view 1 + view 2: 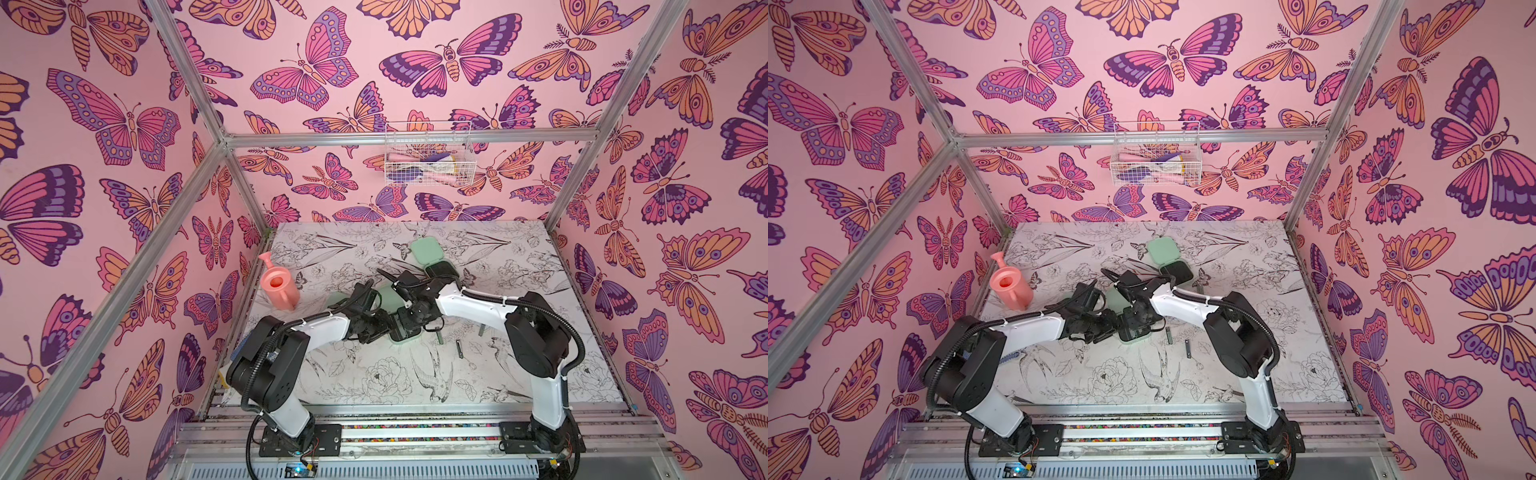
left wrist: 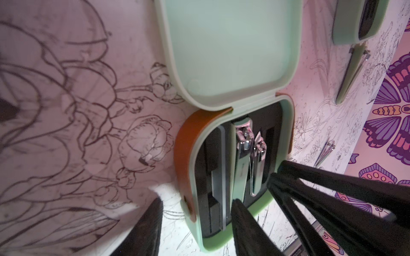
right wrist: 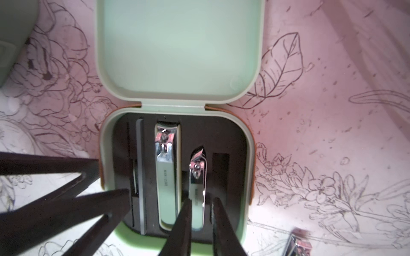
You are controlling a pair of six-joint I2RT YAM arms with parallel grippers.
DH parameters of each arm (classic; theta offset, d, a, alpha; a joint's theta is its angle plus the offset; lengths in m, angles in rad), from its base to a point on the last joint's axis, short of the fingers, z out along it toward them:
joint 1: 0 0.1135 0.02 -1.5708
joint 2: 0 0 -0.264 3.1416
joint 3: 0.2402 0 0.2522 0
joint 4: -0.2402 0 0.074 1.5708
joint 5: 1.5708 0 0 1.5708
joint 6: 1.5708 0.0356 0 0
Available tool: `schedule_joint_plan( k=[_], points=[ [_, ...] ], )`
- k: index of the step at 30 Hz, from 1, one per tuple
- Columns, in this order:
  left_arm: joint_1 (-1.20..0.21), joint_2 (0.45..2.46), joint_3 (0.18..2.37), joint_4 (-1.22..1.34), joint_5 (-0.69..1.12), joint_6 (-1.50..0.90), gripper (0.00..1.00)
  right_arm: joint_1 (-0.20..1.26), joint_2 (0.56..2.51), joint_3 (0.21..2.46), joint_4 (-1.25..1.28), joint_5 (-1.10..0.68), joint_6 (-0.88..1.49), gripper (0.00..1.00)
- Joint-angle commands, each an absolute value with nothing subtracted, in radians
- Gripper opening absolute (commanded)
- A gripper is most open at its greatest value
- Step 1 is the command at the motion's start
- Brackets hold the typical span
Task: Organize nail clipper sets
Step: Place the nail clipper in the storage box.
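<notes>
Right now the open case sits mid-table between the two arms. Its smooth mint lid is laid back flat on the hinge, and its rounded-square base is lined with matte black foam. A tan leather-like band wraps the base's outer wall. Cut slots in the foam hold a flat grey file, a large clipper with a polished steel head and pale green lever, and a small clipper with a slanted tip, lying slightly askew. The right gripper reaches into the case. Its dark tapered fingers stand narrowly apart on either side of the small clipper's tail, and whether they actually pinch it cannot be told. The left gripper is partly open and straddles the banded wall, one ribbed finger outside over the table, its mate over the foam, gripping nothing. A second case lies open toward the back of the table, whose top is printed with line-drawn flowers. A rounded mint corner of a third case shows in the right wrist view. A loose clipper and a slim dark tool rest on the table just right of the open case. A glossy pink watering can stands well to the left.
</notes>
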State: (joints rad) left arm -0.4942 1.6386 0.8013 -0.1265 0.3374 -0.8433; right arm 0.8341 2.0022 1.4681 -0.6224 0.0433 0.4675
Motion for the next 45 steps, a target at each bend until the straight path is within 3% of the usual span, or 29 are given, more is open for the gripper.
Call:
schedule_joint_plan(
  k=[1, 14, 45],
  points=[
    [-0.499, 1.657, 0.77, -0.161, 0.335, -0.847, 0.53, 0.845, 1.973, 1.452, -0.652, 0.031, 0.47, 0.19],
    [-0.499, 1.661, 0.77, -0.161, 0.335, -0.847, 0.53, 0.851, 1.992, 1.415, -0.65, 0.003, 0.476, 0.14],
    [-0.499, 1.646, 0.767, -0.161, 0.339, -0.85, 0.53, 0.861, 2.054, 1.365, -0.638, 0.037, 0.499, 0.11]
  ],
)
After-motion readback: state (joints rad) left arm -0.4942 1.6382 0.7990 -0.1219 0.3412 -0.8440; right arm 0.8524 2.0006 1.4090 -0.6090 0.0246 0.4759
